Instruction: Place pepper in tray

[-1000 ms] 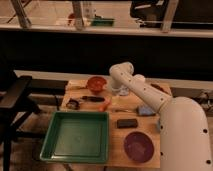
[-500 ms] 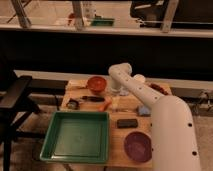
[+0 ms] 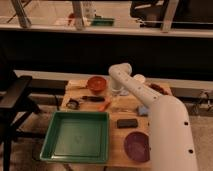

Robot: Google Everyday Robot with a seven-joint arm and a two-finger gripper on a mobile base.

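Gripper (image 3: pixel 116 91), open-or-shut unreadable, hangs just behind-right of the pepper (image 3: pixel 104 105), which apparently lies diagonally above the tray (image 3: pixel 50 146).

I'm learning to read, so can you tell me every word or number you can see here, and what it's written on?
None: no word, number or logo can be read anywhere.
The green tray, the pepper, the purple bowl and the white arm all look plain.
The gripper, over the far side of the table behind the pepper, shows no readable mark either.
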